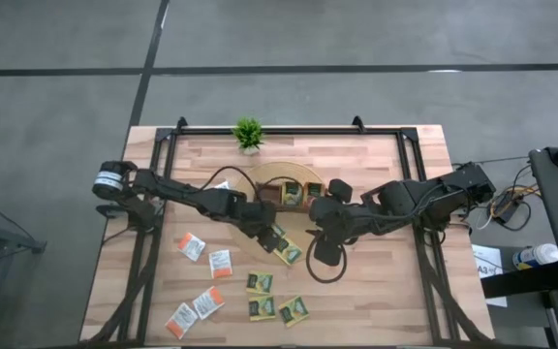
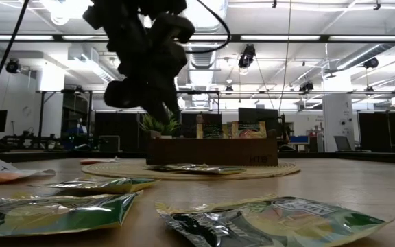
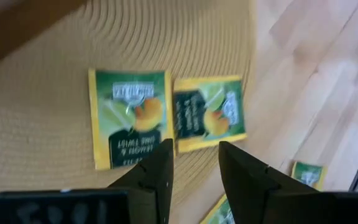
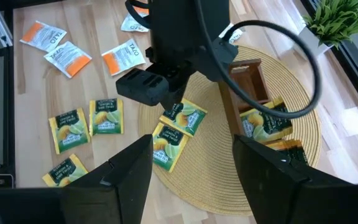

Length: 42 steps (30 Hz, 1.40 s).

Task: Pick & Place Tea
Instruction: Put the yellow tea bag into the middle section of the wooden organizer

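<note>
Two green-and-yellow tea sachets [image 3: 132, 118] lie flat, side by side, on the woven mat [image 3: 55, 93] under the open, empty left gripper [image 3: 194, 165].

Around the centre of the high view the room is tight: the left gripper [image 1: 267, 233] and right gripper [image 1: 320, 238] hang close together over the round woven mat [image 1: 260, 178], with the brown tray [image 1: 289, 193] just above them and two green sachets [image 1: 284, 248] lying below. Lower left, orange-and-white sachets [image 1: 201, 276] and more green sachets [image 1: 274, 296] dot the desk [image 1: 376, 291], leaving narrow gaps. The lower right of the desk lies bare, while the potted plant [image 1: 248, 134] blocks the top edge.
</note>
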Tool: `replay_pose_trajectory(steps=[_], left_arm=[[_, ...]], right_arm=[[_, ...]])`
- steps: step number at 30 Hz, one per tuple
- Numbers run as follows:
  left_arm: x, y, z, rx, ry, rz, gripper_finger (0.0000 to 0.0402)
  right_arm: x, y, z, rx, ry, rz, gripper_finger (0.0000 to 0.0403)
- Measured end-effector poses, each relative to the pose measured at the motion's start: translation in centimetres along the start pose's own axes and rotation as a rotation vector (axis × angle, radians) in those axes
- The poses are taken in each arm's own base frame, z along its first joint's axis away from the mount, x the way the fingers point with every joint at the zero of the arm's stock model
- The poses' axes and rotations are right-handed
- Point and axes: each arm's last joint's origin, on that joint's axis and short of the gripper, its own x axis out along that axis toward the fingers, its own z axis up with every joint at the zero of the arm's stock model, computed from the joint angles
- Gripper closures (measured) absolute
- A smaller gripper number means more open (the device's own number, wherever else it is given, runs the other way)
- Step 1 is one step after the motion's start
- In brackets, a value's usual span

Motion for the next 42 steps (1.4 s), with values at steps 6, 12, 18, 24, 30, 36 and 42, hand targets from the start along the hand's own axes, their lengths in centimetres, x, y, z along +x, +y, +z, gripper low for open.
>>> replay_pose_trajectory(steps=[6,12,18,24,30,36,42], left_arm=[[-0.5,-0.5,0.6,0.017,-0.048,0.004,0.028],[1.1,0.1,0.5,0.044,-0.032,0.06,0.0287],[3.1,1.0,-0.2,0.037,0.046,0.13,0.0291],[2.9,1.7,-0.6,0.042,0.078,0.22,0.0292],[2.8,1.6,-0.6,0.076,0.071,0.22,0.0291],[2.9,1.2,-0.4,0.105,0.075,0.15,0.0291],[2.9,1.2,-0.2,0.11,0.056,0.147,0.0291]], right_arm=[[0.0,0.0,0.0,0.001,-0.001,0.0,0.0183],[0.0,0.0,0.0,0.003,-0.002,0.001,0.0183],[0.0,0.0,0.0,0.004,-0.002,0.001,0.0183],[0.0,0.0,0.0,0.002,-0.002,0.001,0.0183],[0.0,0.0,0.0,0.0,-0.001,0.001,0.0183],[0.0,0.0,0.0,-0.003,-0.001,0.0,0.0183],[0.0,0.0,0.0,-0.002,-0.001,0.0,0.0183]])
